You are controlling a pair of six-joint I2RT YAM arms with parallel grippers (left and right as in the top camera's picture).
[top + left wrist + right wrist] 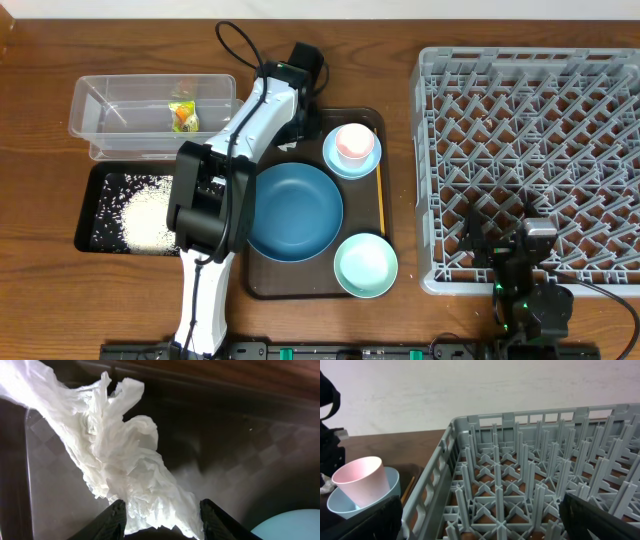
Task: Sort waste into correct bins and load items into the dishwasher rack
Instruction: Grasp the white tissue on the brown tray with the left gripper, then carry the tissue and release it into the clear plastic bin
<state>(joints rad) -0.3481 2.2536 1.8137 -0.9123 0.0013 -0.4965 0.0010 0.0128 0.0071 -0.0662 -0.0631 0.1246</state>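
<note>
In the left wrist view a crumpled white tissue (pixel 125 455) lies on the dark floor of the brown tray. My left gripper (pixel 161 502) is closing around the tissue's near end. In the overhead view the left wrist hides the tissue at the tray's back. A yellow-green wrapper (pixel 184 116) lies in the clear tub (pixel 100 110). White grains (pixel 150 215) sit in the black tray (pixel 95 225). The dark-blue plate (pixel 295 210), mint bowl (pixel 366 265) and pink cup (pixel 353 141) in the light-blue dish (pixel 340 160) rest on the brown tray. My right gripper (pixel 480 505) hangs open over the grey rack (pixel 520 485).
The brown serving tray (pixel 265 280) lies between the bins and the rack (pixel 530 140). The right arm sits at the rack's front edge (pixel 520 255). The left arm stretches from the table's front over the black tray. A rim of the light-blue dish (pixel 295 525) shows beside the tissue.
</note>
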